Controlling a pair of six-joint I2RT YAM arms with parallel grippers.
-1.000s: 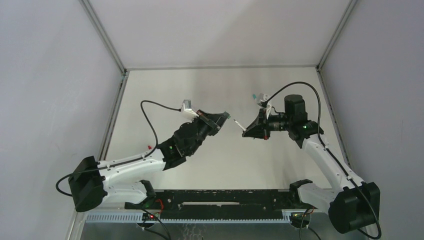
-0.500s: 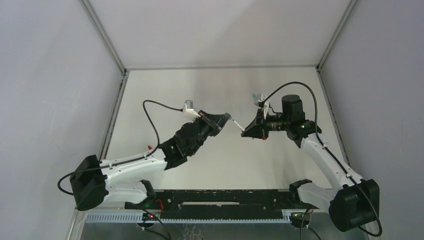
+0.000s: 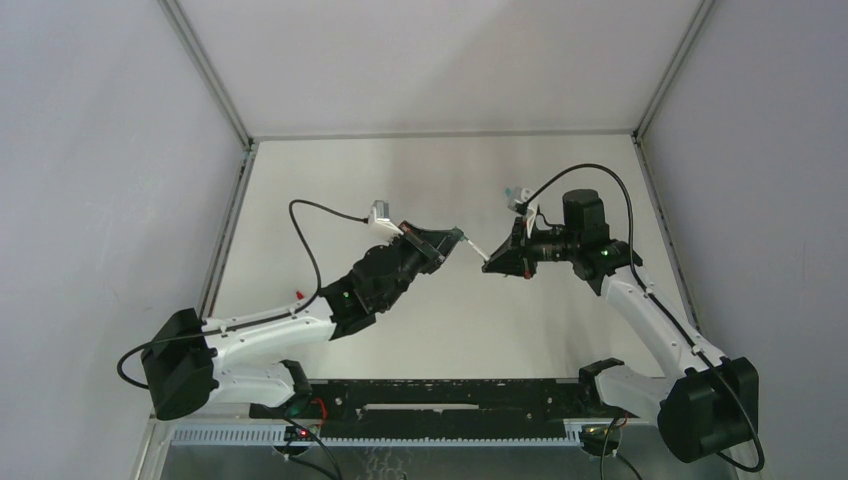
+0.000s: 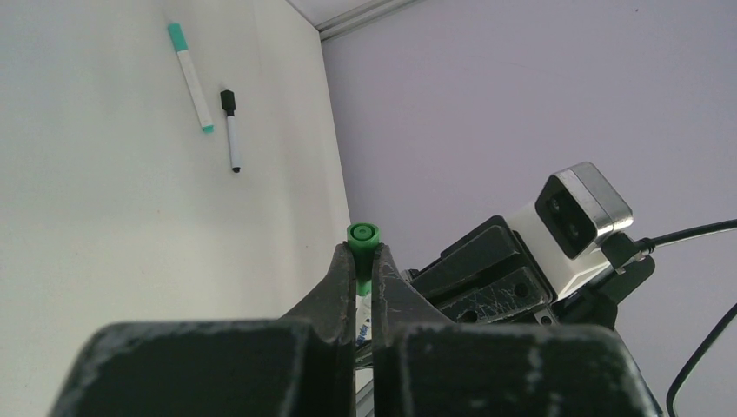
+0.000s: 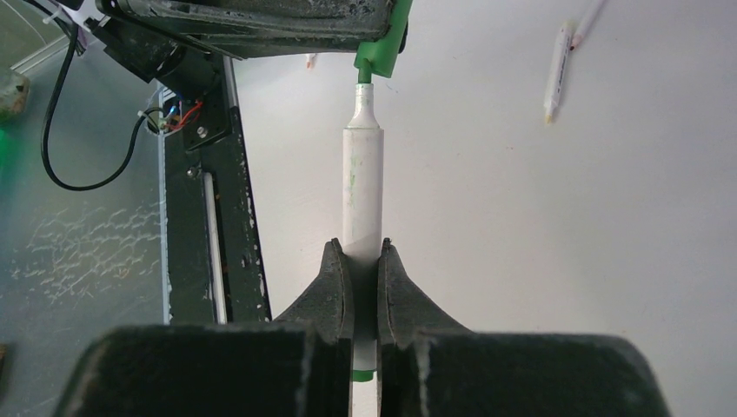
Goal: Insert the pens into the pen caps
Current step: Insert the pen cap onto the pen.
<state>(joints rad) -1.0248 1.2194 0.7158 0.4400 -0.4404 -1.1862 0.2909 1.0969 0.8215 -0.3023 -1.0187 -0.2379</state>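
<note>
Both arms have crept a little closer together above the table (image 3: 400,180), and now the left gripper (image 4: 363,258) squeezes tight on a green pen cap (image 4: 363,233) while the right gripper (image 5: 363,254) squeezes a white pen (image 5: 362,174), its green tip right at that cap's mouth.

Our right gripper (image 5: 361,254) has its fingers (image 5: 335,282) clamped on the white barrel of a pen (image 5: 362,187), held above the table (image 5: 565,261). We see its green tip meeting the mouth of a green pen cap (image 5: 382,50), which the left gripper (image 5: 361,30) pinches. A second pen (image 5: 556,74) lies flat on the table, well apart.
</note>
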